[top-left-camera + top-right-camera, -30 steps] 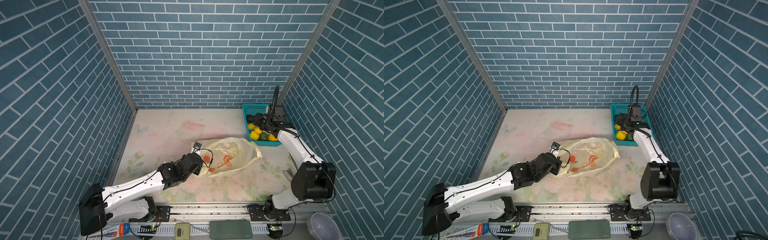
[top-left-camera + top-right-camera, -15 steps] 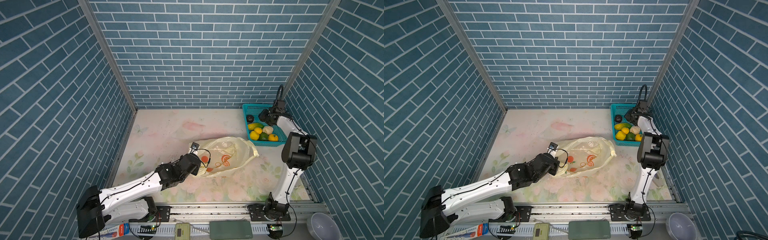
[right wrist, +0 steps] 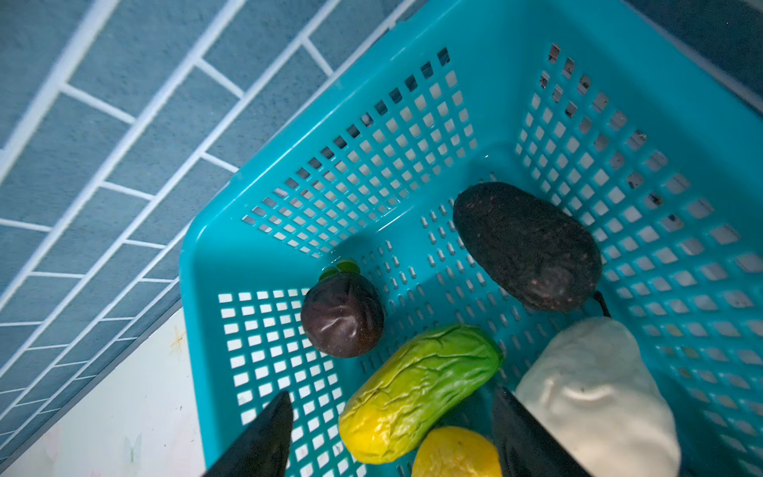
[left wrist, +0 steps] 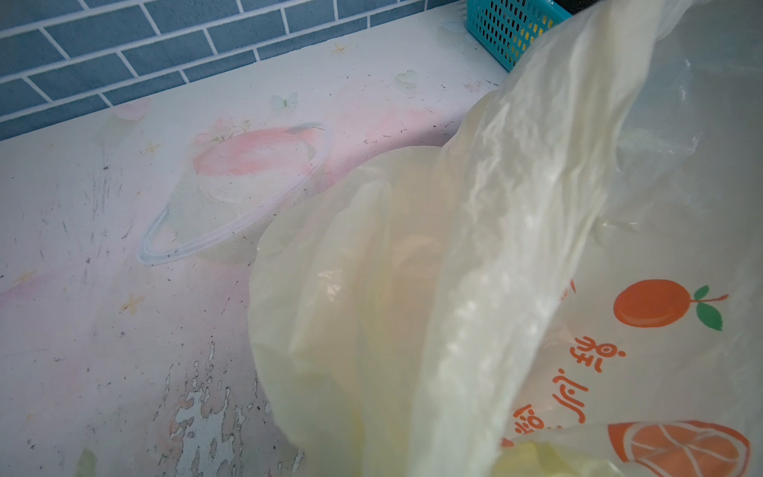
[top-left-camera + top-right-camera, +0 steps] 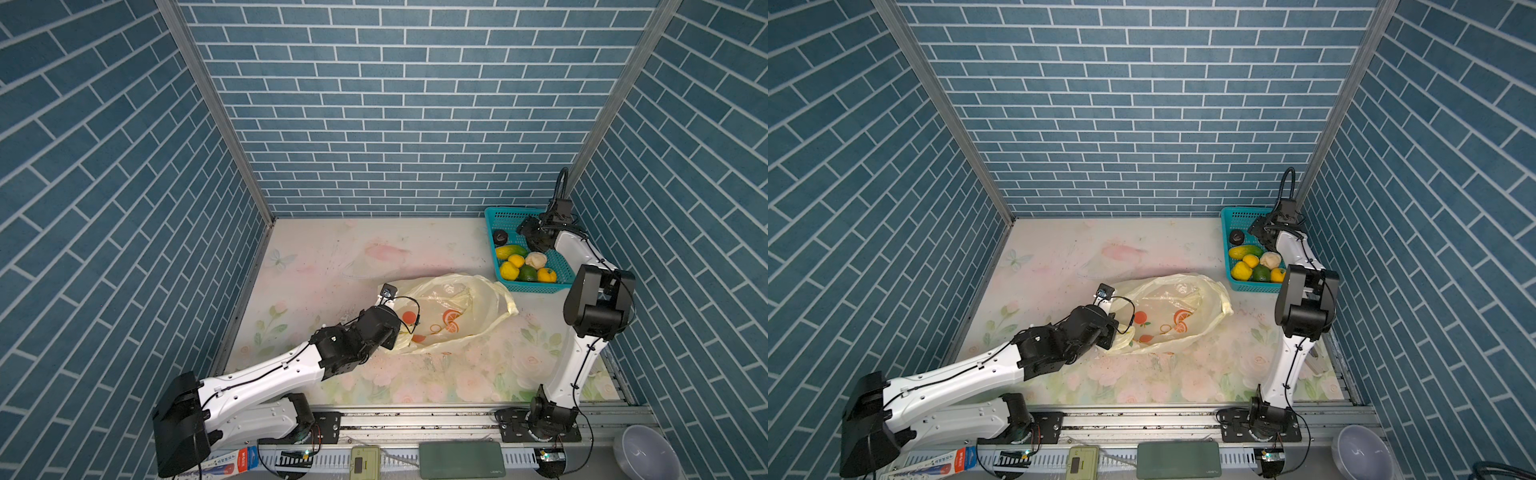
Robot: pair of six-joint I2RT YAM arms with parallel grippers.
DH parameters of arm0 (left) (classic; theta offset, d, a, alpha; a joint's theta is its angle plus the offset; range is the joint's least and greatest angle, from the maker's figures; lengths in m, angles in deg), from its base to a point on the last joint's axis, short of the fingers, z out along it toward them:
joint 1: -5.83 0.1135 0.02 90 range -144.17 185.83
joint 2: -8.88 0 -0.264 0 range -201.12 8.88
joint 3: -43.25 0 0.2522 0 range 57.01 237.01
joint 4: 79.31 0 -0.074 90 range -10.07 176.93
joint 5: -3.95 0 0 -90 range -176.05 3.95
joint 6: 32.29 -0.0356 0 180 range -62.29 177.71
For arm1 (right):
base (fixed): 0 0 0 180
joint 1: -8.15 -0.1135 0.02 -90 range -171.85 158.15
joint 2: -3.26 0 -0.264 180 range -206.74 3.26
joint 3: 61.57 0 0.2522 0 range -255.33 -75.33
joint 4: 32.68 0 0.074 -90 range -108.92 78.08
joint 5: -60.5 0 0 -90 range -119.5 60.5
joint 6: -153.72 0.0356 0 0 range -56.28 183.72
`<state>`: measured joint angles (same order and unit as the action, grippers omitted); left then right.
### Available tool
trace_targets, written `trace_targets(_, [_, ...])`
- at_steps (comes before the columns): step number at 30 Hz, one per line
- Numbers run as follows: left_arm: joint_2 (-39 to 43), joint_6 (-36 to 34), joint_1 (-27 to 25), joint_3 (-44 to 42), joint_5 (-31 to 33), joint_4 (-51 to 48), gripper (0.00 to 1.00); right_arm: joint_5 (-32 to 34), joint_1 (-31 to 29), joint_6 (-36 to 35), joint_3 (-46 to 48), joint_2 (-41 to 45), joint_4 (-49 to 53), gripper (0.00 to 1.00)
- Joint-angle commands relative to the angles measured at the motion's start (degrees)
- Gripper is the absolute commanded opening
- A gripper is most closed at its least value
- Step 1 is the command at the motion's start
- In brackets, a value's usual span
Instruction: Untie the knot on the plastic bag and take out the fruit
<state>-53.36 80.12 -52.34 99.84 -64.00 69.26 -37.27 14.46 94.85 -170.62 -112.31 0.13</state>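
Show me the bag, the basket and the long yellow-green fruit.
bag (image 5: 453,296): in a top view, crinkled middle
basket (image 5: 540,288): in a top view, near rim
long fruit (image 3: 417,384): right wrist view, its middle

plastic bag (image 5: 453,307): thin translucent film, crinkly, glossy highlights.
basket (image 3: 495,62): moulded perforated plastic, smooth, shiny.
long yellow-green fruit (image 3: 417,388): wrinkled skin, slight sheen.
dark oval fruit (image 3: 528,247): rough, speckled, matt.
cream-white fruit (image 3: 594,392): matt.
table cover (image 4: 103,289): smooth printed sheet, scuffed, print flaking.
left arm shell (image 5: 270,374): smooth glossy white plastic.
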Motion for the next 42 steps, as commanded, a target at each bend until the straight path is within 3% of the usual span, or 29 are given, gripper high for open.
trace_targets(1, [0.71,0.6,0.91,-1.25,-0.16,1.73,0.0,0.16,-0.72,-1.1,5.04,7.03,-0.91,0.75])
trace_targets(7, [-0.53,-1.81,6.16,-1.52,-2.07,7.06,0.0,-0.02,-4.33,-0.9,16.99,18.9,-1.72,0.75])
trace_targets(17, [-10.28,-7.89,20.77,1.75,-9.97,18.69,0.0,2.41,-15.15,5.24,39.14,44.58,2.28,0.75])
trace_targets(28, [-26.07,-10.81,30.06,12.84,-14.92,25.54,0.0,6.15,-20.43,10.23,47.68,63.93,15.65,0.75])
trace_targets(37, [-37.25,-10.46,33.28,23.7,-19.04,25.05,0.0,5.45,-21.27,11.14,49.03,66.87,17.98,0.75])
trace_targets(38, [-37.91,-10.3,33.45,24.25,-20.15,24.99,0.01,5.43,-21.25,11.14,48.97,66.7,17.92,0.75])
trace_targets(42, [-37.49,-9.93,33.61,24.03,-23.3,25.27,0.42,4.97,-21.4,10.62,48.95,66.11,17.52,0.75])
